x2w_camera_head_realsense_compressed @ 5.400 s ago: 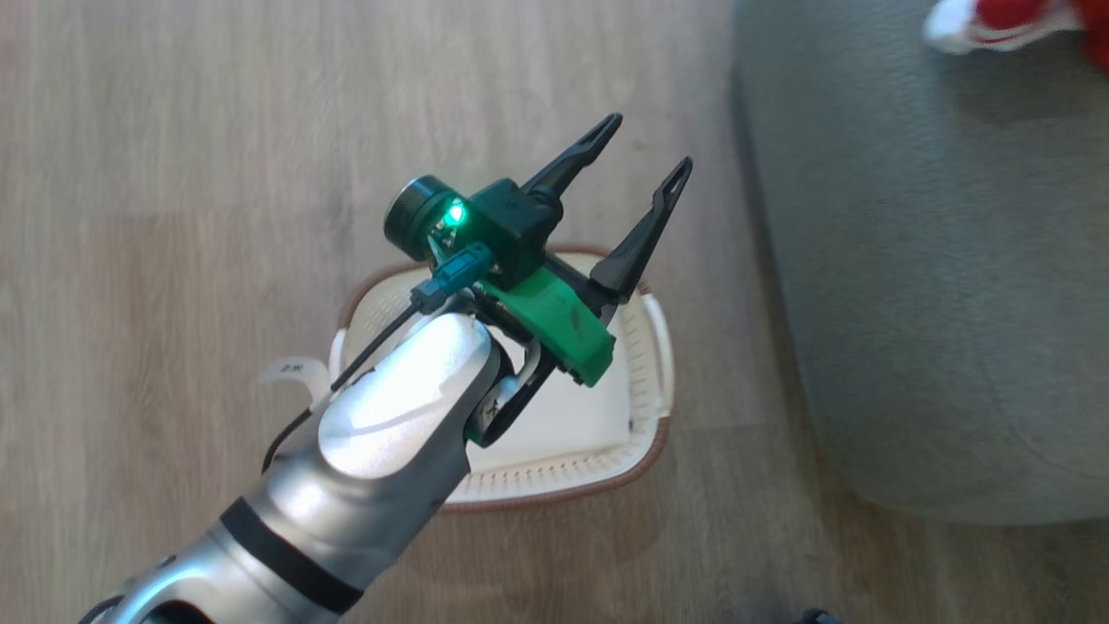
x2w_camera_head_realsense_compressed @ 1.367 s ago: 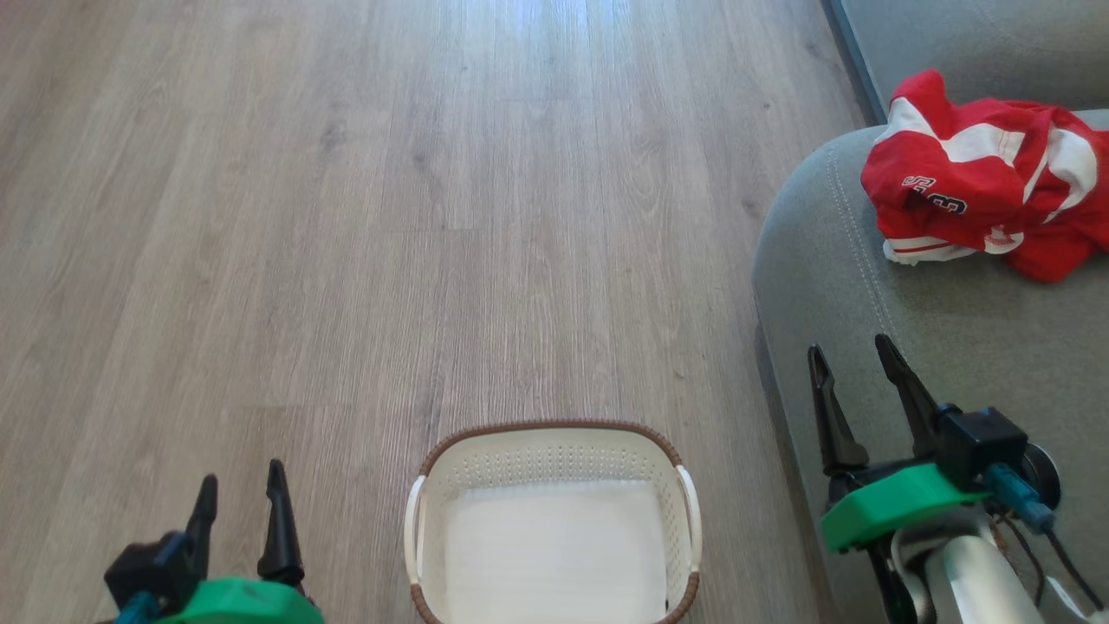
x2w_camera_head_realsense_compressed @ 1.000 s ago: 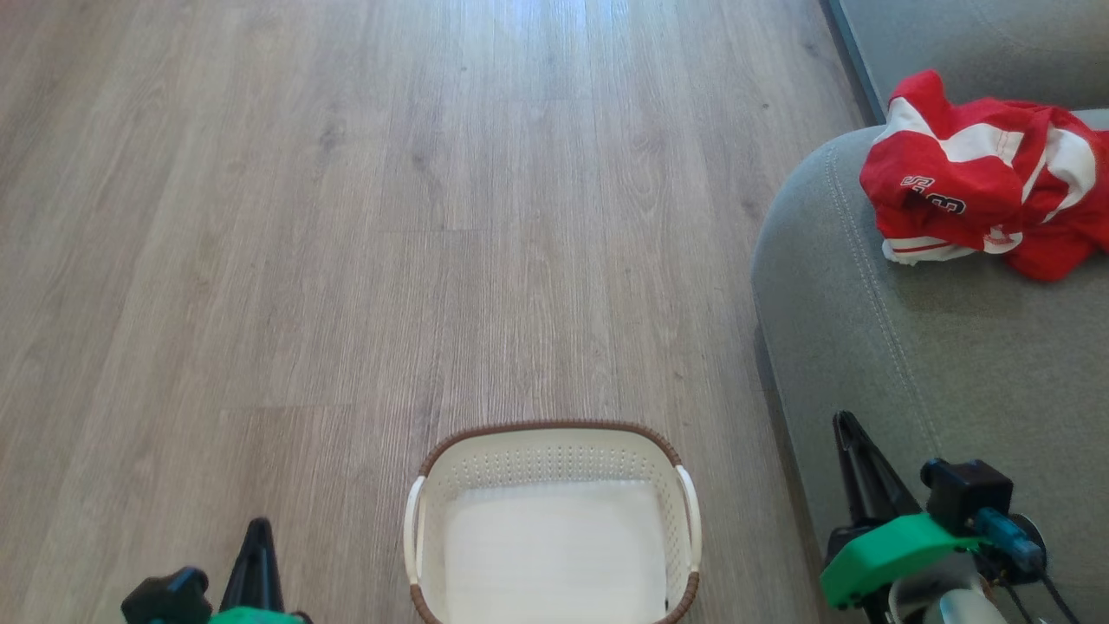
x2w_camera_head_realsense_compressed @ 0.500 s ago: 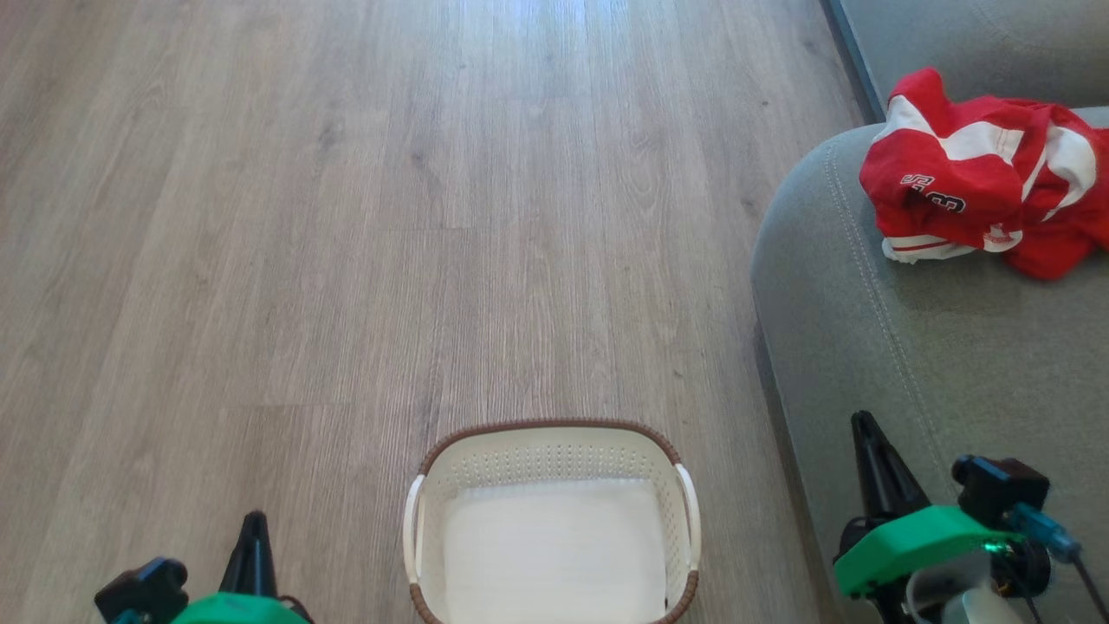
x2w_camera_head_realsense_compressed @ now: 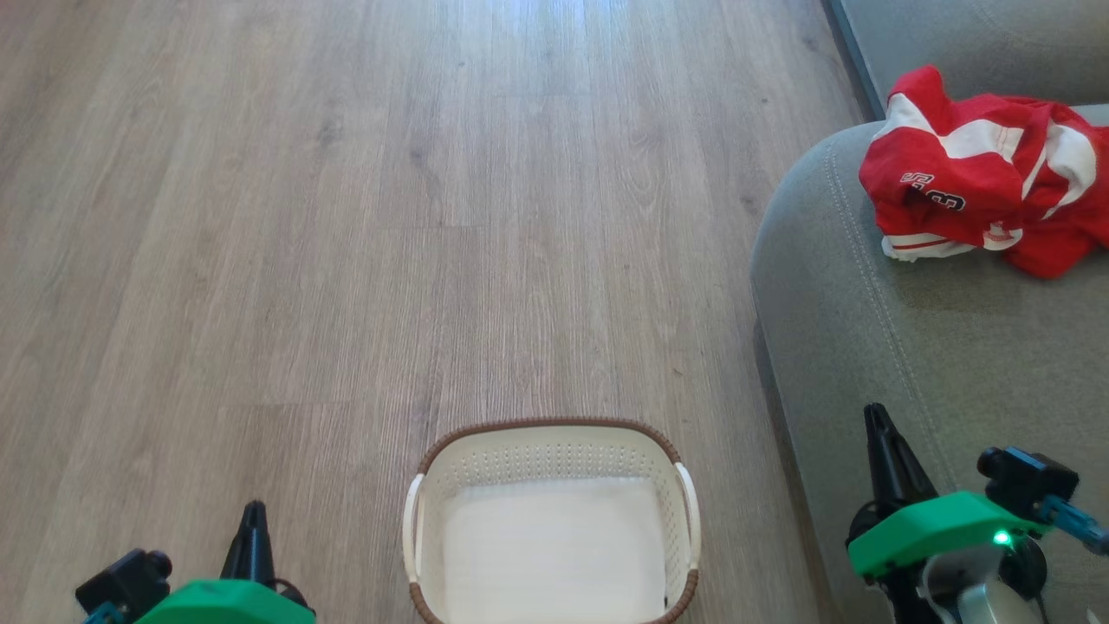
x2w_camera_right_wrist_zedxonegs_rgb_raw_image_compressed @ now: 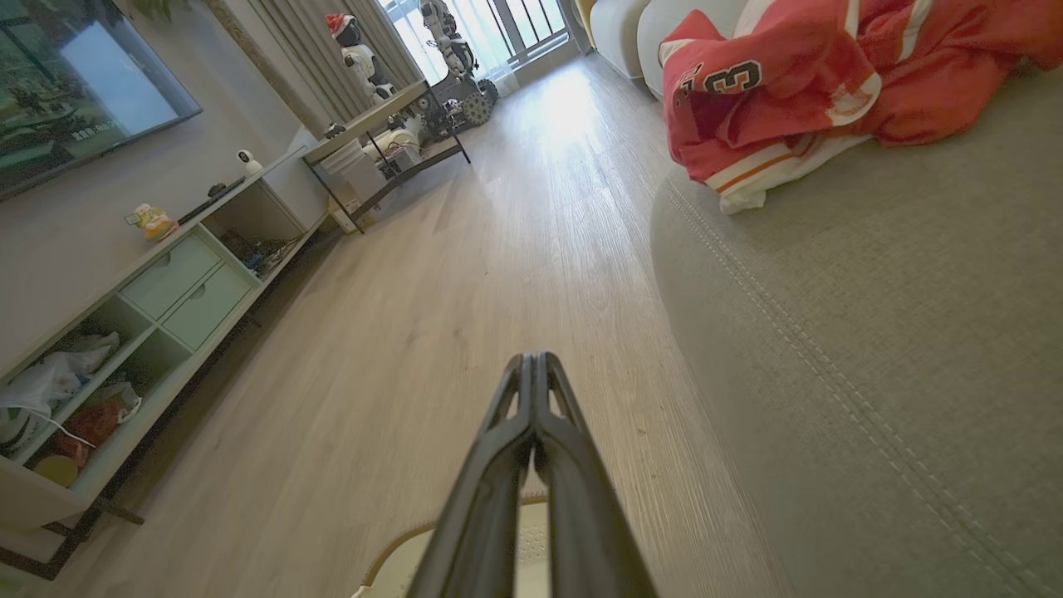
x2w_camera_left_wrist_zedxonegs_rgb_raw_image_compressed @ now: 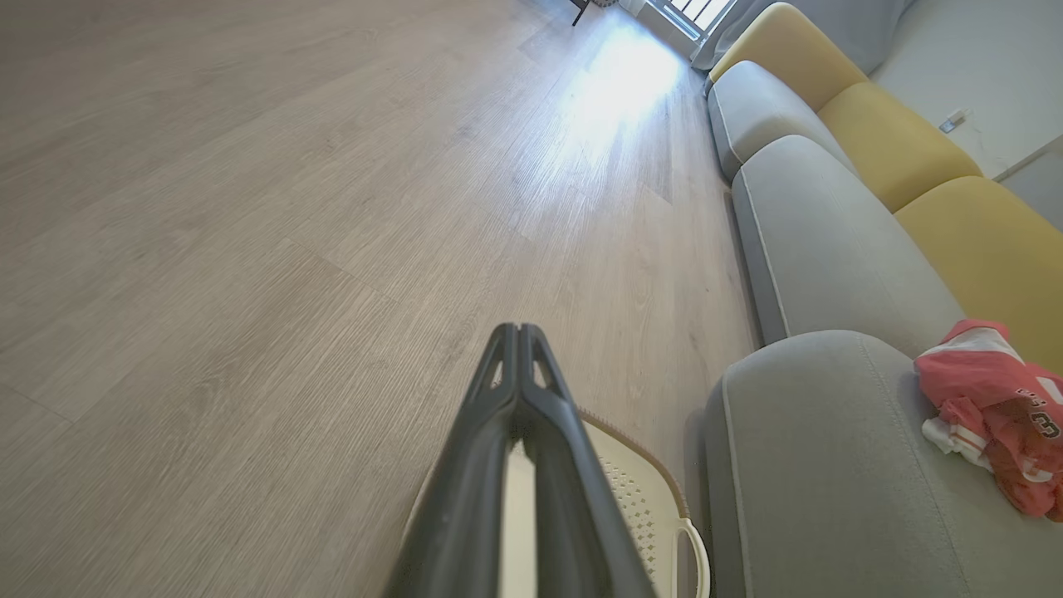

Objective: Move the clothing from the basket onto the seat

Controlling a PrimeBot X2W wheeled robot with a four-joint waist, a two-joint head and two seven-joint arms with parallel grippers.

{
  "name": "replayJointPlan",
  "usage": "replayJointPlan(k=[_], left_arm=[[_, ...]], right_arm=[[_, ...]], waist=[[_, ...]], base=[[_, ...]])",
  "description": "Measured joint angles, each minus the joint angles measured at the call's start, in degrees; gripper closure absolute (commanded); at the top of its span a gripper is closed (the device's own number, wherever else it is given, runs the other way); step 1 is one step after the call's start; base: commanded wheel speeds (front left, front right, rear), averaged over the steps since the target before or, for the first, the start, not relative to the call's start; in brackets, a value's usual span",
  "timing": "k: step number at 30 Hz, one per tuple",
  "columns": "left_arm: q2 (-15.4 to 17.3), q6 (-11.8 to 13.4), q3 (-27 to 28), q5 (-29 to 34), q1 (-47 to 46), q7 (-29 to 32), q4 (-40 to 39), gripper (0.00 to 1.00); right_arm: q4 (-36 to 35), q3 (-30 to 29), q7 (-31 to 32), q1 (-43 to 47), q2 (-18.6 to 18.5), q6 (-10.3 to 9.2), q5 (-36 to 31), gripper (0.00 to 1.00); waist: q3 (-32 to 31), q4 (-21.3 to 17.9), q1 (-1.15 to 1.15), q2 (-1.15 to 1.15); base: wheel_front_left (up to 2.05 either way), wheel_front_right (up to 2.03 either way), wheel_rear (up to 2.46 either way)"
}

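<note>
Lying upper right on grey fabric seat [x2w_camera_head_realsense_compressed: 936,364]: red-white soft clothing [x2w_camera_head_realsense_compressed: 979,173]; cream perforated plastic basket [x2w_camera_head_realsense_compressed: 554,444] bottom centre; left gripper [x2w_camera_head_realsense_compressed: 253,510], right gripper [x2w_camera_head_realsense_compressed: 876,414] closed, empty.

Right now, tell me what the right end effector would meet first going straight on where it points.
Probably the pale wood plank floor: the shut right end effector points low along it, beside the grey fabric seat cushion. Depth is unclear; it might graze the cushion.

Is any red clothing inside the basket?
No, the basket has a bare cream bottom; the clothing lies on the seat.
</note>
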Motion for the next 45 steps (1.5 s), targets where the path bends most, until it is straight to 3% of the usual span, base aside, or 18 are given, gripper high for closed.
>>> replayJointPlan(k=[45], left_arm=[[-2.29,-6.06,5.6,-23.6,-4.75,7.12,0.44,1.0]], right_arm=[[-0.69,-3.65,7.19,-1.27,0.18,-0.01,29.69,1.0]], waist=[[0.55,-0.21,0.0,0.0]], base=[[0.0,0.0,0.0]])
